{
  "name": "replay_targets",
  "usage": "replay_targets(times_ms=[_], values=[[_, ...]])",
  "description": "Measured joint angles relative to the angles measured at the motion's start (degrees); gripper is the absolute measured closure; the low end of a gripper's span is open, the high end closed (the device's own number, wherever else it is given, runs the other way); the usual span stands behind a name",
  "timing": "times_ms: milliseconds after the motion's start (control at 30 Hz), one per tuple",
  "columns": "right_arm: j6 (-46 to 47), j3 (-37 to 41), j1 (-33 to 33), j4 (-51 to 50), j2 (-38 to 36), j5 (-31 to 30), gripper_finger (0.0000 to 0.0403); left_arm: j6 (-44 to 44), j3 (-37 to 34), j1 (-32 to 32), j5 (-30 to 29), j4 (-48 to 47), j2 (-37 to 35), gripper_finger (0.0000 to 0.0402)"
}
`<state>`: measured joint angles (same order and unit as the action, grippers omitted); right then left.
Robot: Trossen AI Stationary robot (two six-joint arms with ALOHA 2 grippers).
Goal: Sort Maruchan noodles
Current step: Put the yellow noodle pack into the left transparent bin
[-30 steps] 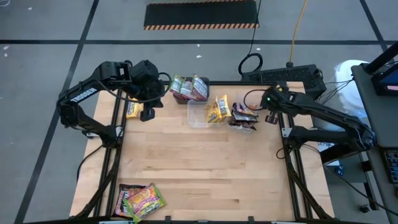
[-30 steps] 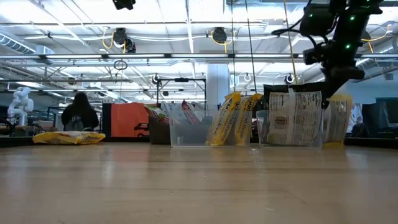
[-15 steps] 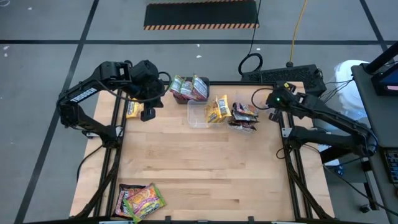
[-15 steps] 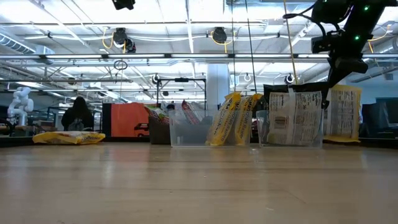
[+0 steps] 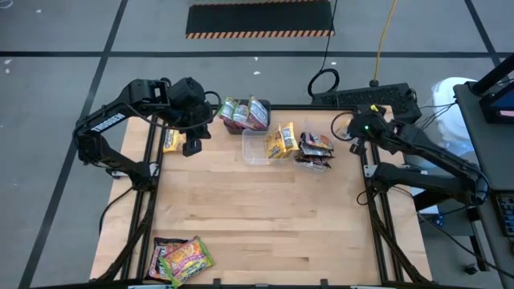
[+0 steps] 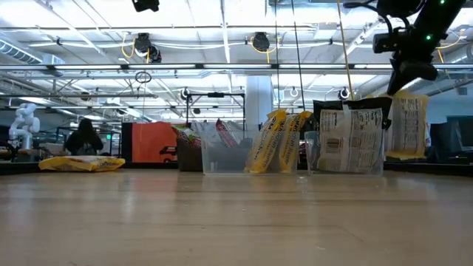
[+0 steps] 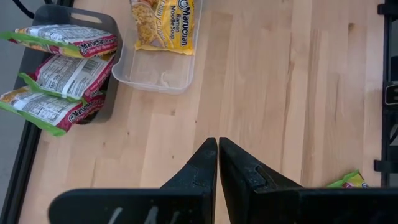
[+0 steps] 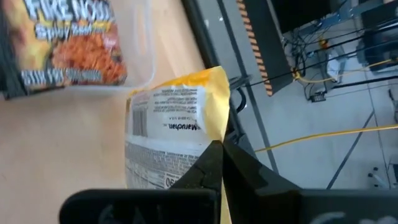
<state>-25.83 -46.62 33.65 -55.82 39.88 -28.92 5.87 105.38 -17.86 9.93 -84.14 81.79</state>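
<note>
Up at the far right corner of the wooden table [image 5: 265,217], your right gripper [image 8: 219,149] is pinched tight on the edge of a yellow Maruchan packet [image 8: 174,137], which hangs lifted off the wood just beside the clear tub of dark packets [image 5: 315,151]. Its arm reaches in from the table's right edge. "Maruchan" reads on the hanging packet's white back panel; the dark packet [image 8: 62,43] in that tub reads "FIRE" and "Spicy". The held packet hangs with its long axis upright, printed back toward the low camera.

Your left gripper [image 7: 217,163] hovers over the table's far left part, fingers closed together on nothing, near the middle clear tub [image 7: 155,71], where a yellow packet [image 7: 163,25] reads "Maruchan Ramen Noodle Soup".
</note>
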Motion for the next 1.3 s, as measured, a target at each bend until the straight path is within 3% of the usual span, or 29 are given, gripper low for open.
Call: replay_targets(times_ms=[567,700,1300], values=[[-4.20,-11.68,0.00,1.18,1.57,0.64,0.0403,0.22,0.00,0.00,-0.02,0.33,0.00,0.0380],[-5.38,-13.36,-0.17,1.94,3.38,3.54,0.0403,0.24,0.00,0.01,-0.02,0.35,-0.01,0.0380],[-11.97,-14.18,-12.26,17.74,12.24,3.47,0.0403,0.35,0.00,0.00,-0.02,0.37,-0.01,0.0380]])
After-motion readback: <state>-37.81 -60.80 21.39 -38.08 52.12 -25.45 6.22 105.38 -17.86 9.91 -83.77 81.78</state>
